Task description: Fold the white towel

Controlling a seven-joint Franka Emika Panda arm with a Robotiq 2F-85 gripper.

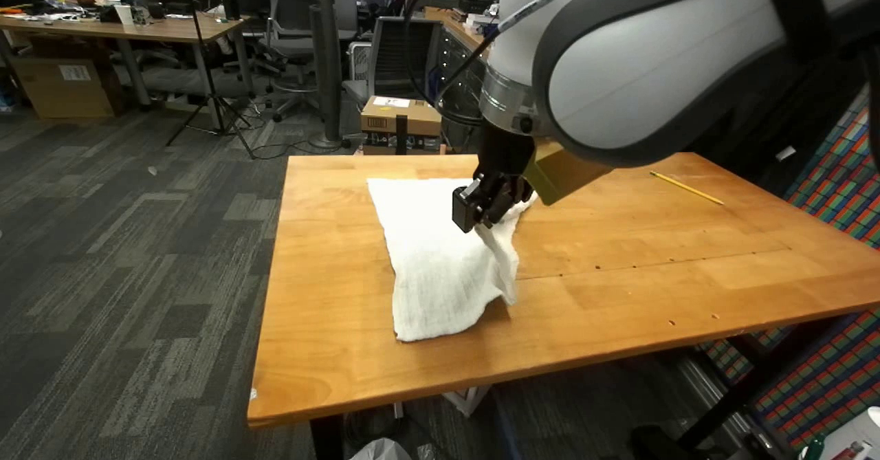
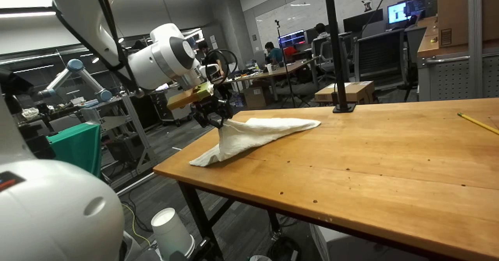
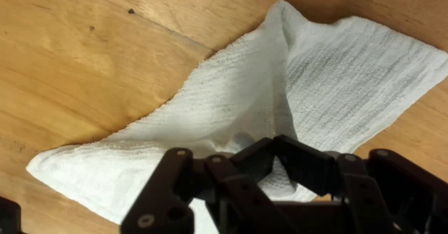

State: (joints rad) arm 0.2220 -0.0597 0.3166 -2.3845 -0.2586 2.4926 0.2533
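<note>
The white towel lies on the wooden table, and it also shows in an exterior view and in the wrist view. My gripper is above the towel's edge. It is shut on a part of the towel, which rises in a raised fold to the fingertips in an exterior view. In the wrist view the fingertips meet, with cloth below and between the fingers. The rest of the towel still rests on the table. The exact pinched spot is hidden by the fingers.
The wooden table has its near edge in front of the towel. A yellow pencil lies on it, also seen in an exterior view. A black post stands at the table's edge. A cardboard box stands beyond the table.
</note>
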